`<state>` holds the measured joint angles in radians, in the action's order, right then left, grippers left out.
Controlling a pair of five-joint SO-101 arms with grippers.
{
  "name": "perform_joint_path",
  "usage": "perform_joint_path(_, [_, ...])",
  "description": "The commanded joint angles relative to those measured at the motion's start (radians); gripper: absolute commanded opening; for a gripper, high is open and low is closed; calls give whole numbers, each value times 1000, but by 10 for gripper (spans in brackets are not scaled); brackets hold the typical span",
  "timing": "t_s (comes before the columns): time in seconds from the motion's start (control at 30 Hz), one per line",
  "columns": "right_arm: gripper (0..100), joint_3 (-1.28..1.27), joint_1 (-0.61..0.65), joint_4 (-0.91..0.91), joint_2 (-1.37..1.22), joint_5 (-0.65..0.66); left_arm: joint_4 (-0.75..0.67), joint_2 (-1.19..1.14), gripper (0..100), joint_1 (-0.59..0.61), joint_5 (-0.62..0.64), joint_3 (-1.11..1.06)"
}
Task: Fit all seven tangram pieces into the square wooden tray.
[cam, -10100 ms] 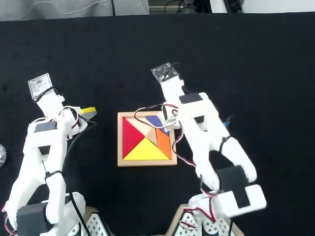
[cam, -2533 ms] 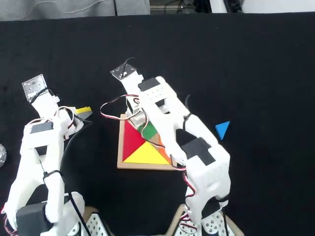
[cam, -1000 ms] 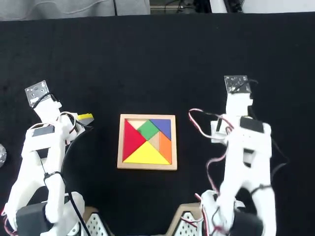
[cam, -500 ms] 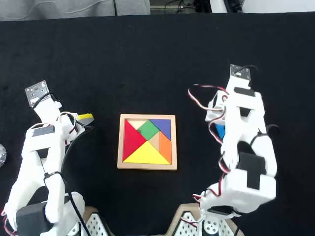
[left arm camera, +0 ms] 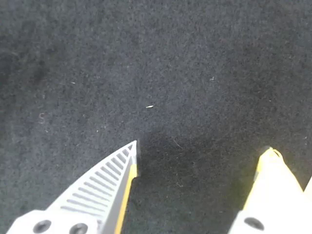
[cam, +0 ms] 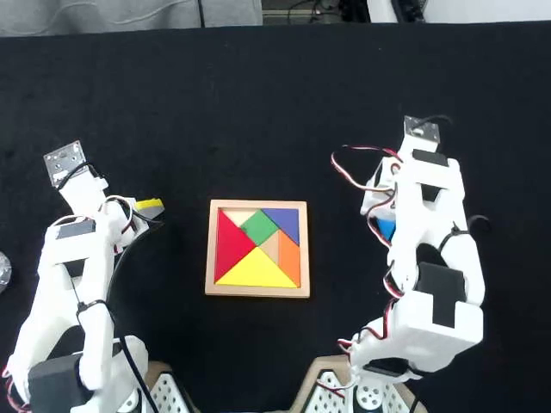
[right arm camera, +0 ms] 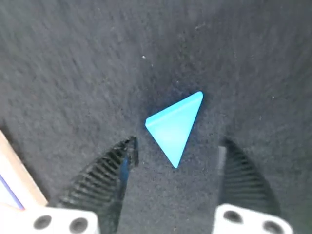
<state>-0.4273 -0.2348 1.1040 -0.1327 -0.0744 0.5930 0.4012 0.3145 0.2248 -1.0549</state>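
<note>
The square wooden tray (cam: 209, 249) lies mid-table and holds a red triangle (cam: 228, 243), a yellow triangle (cam: 256, 268), a green square (cam: 259, 226), a dark blue piece (cam: 282, 221) and an orange piece (cam: 290, 255); bare wood shows between them. A light blue triangle (right arm camera: 174, 126) lies flat on the black cloth to the tray's right, partly under the right arm (cam: 385, 229). My right gripper (right arm camera: 176, 148) is open, one finger on each side of the triangle, just above it. My left gripper (left arm camera: 201, 148) is open over bare cloth, left of the tray (cam: 148, 209).
The tray's edge (right arm camera: 14, 180) shows close beside the right gripper. A small round metallic object (cam: 3, 268) sits at the table's left edge. Both arm bases stand at the front edge. Black cloth covers the table.
The right arm left the tray, where the green square now lies, and swung right to the light blue triangle. In the last half second it barely shifted. The left arm has kept still.
</note>
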Motion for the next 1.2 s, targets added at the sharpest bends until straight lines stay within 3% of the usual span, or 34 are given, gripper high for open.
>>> perform_joint_path(0.0, [297,48,9,11,4,-11,-15,25,370,4,0,4])
perform_joint_path(0.3, [296,36,12,-101,-39,-12,-15,25,370,4,0,4])
perform_joint_path(0.57, [293,114,11,-46,-137,-6,-15,25,370,4,0,4])
perform_joint_path(0.77, [180,117,11,-37,-140,-5,-15,25,370,4,0,4])
perform_joint_path(1.07, [169,116,8,-32,-140,-9,-15,25,370,4,0,4])
perform_joint_path(1.17, [117,116,8,-34,-139,-9,-15,25,370,4,0,4])
